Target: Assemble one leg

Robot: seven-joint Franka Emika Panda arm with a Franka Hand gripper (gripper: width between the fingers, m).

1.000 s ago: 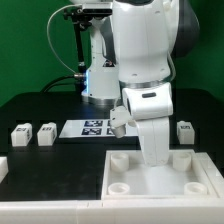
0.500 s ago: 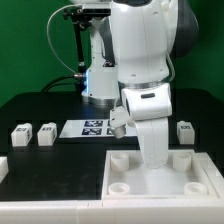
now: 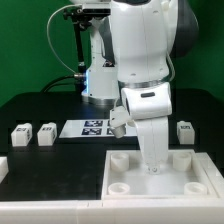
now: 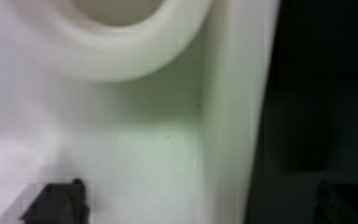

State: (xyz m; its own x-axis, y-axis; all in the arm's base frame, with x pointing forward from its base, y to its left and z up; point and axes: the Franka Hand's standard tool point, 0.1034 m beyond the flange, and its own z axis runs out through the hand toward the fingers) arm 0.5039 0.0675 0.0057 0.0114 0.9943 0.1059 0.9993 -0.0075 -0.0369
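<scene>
Arm low over the white tray (image 3: 130, 183) at the near edge of the desk (image 3: 45, 108); the tool (image 4: 202, 205) is spread wide, gripping nothing; a leg (image 3: 185, 130) stands apart.

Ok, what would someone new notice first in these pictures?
The big white arm fills the middle of the exterior view, reaching down over the white tray-like piece at the front. Three small legs sit on the black table: two at that view's left, one at its right.
</scene>
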